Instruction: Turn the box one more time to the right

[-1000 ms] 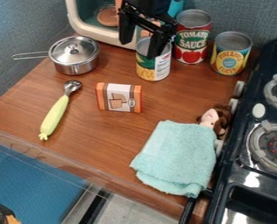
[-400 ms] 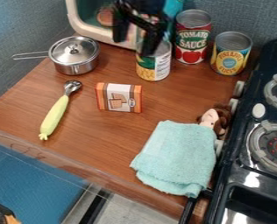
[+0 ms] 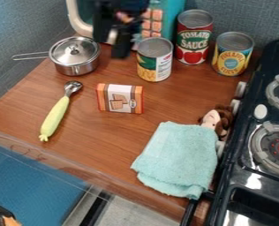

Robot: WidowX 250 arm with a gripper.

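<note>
Orange and white, the box stands upright on the desk, its long axis running nearly crosswise in the view; the pincer, apparently open with nothing evident in its grip, hangs raised beyond it, toward the view's top and slightly left. Assessment: the rightward turn would require moving down and toward the camera to reach the box, then swinging that long axis about. Further out, the pot is lidded, contents undetermined, and three cans stand upright.

Bright light; glare on stove; end effector blurred.
</note>
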